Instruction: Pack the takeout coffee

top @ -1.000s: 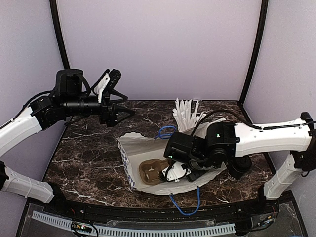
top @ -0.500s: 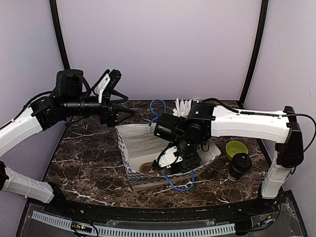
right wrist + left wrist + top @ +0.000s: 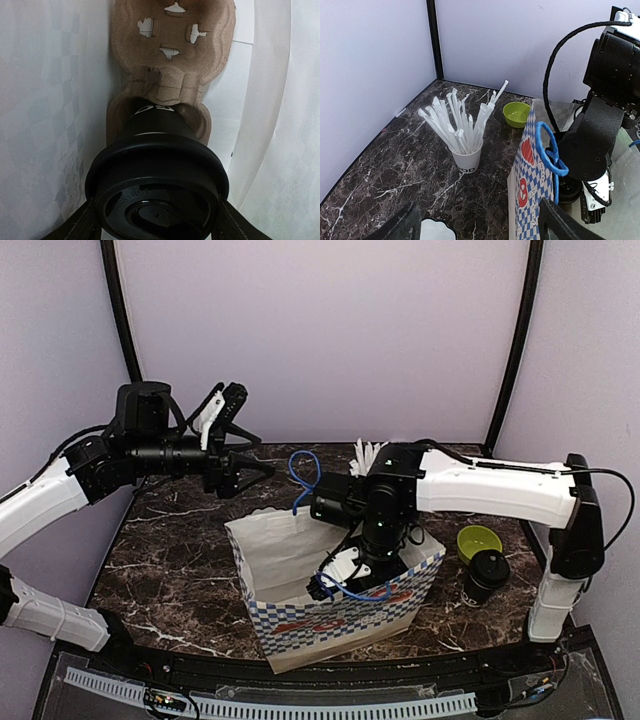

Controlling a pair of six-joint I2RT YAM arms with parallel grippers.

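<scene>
A black takeout coffee cup point(image 3: 156, 165) with a black lid stands in a slot of a brown pulp carrier point(image 3: 175, 55) inside the paper bag. My right gripper point(image 3: 157, 220) is shut on it, one finger on each side of the lid. From above, the right gripper point(image 3: 342, 575) is down inside the upright blue-checked bag point(image 3: 350, 615). A second black lidded cup point(image 3: 485, 575) stands on the table to the bag's right. My left gripper point(image 3: 243, 455) hovers open and empty, high to the bag's left.
A lime-green bowl point(image 3: 478, 540) sits behind the second cup. A white cup of straws point(image 3: 466, 159) stands behind the bag. A blue bag handle point(image 3: 550, 155) sticks up by the right arm point(image 3: 480, 485). Purple walls close in the marble table point(image 3: 170, 550).
The bag has gone from leaning to standing upright. The right arm turned with its gripper inside it. The left arm stayed still.
</scene>
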